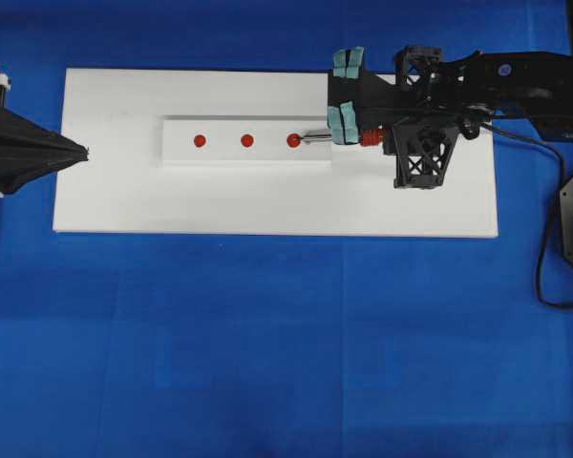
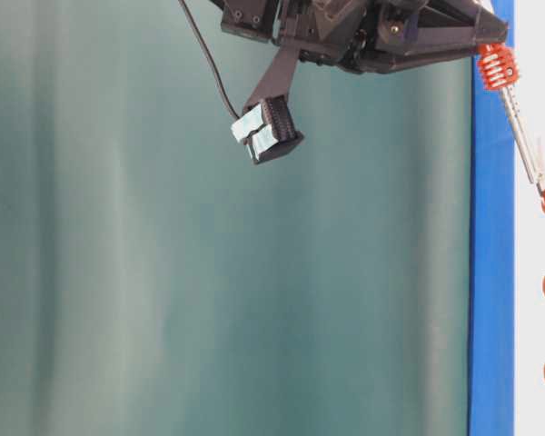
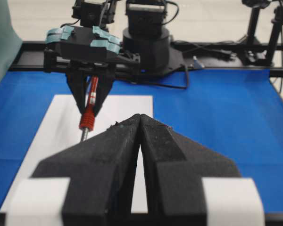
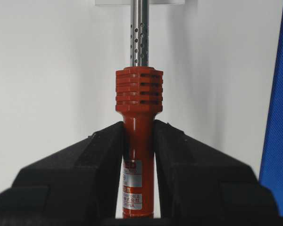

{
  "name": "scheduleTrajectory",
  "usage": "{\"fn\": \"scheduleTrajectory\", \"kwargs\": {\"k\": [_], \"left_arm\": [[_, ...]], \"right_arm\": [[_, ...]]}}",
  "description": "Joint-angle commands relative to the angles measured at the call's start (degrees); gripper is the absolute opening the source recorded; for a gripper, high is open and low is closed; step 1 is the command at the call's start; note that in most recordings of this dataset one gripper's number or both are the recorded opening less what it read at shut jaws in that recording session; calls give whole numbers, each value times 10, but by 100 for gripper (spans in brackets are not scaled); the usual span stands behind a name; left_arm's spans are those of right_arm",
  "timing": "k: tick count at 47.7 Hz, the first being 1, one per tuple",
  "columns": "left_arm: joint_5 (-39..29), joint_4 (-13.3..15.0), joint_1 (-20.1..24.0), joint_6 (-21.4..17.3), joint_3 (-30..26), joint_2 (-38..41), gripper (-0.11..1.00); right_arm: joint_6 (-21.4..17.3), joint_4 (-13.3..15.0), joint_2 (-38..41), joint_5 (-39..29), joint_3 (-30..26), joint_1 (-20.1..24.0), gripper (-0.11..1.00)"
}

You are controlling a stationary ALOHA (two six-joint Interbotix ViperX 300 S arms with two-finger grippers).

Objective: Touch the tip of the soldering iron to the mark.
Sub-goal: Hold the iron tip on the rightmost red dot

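The flat white rectangular board lies on the blue cloth-covered table, whose near half offers wide passage. A raised white strip with three red round marks sits mid-board. The right black gripper, clamped on the red-handled soldering iron, blocks the strip's right end. The left black gripper, jaws together, stands at the board's left edge, well apart from the strip.

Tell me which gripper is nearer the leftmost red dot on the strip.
Left. The left gripper sits shut high above the board's left edge, nearer the leftmost red dot; the right gripper holds the soldering iron past the rightmost dot.
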State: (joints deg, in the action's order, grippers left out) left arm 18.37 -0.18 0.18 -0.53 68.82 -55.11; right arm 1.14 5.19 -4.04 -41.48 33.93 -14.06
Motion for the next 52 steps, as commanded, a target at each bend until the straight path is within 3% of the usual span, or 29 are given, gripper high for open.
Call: {"fn": "scheduleTrajectory", "kwargs": {"k": [1,52], "left_arm": [[5,-1,0,1,-5,4,2],[5,-1,0,2,-5,4,2]], "right_arm": [[1,-2,-6,2,-4,-1,7],[0,-2,-8,2,-9,-1,7]]}}
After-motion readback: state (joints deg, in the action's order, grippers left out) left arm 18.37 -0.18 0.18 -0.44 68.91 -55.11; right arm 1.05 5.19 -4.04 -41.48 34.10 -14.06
